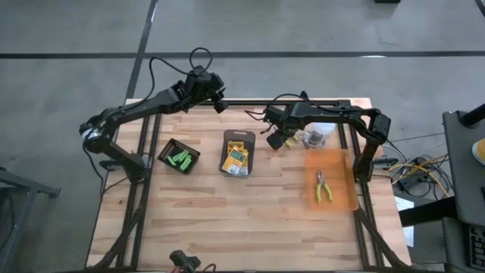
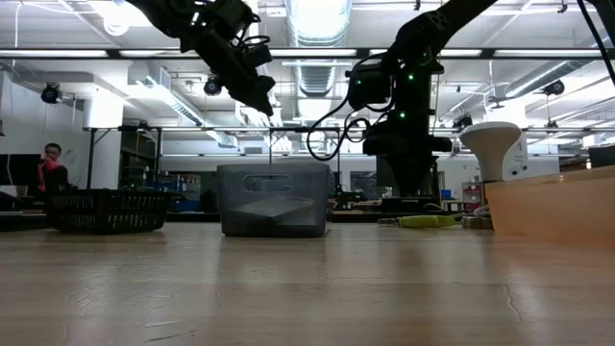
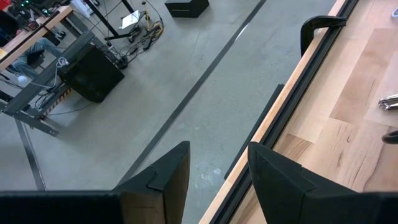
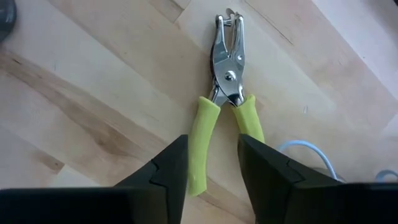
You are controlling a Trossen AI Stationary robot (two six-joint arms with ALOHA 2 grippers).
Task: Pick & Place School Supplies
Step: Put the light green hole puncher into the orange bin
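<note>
Green sticks point(image 1: 179, 159): lying in a black basket point(image 1: 164, 152), left part of the table point(image 1: 227, 220). Left gripper point(image 1: 220, 104): raised over the far edge, fingers parted, empty. Crayon boxes point(image 1: 237, 158): in a grey tray point(image 1: 238, 137) at centre. Right gripper point(image 1: 275, 141): low beside that tray, fingers apart with nothing between them, directly over pliers point(image 4: 227, 93) lying flat on the wood. Second pliers point(image 1: 323, 187): in an orange bin point(image 1: 341, 199), right of centre, well apart from both grippers.

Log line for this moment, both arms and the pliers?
right gripper: open, above pliers on table | left gripper: open, idle at far table edge | second pliers: in orange bin
</note>
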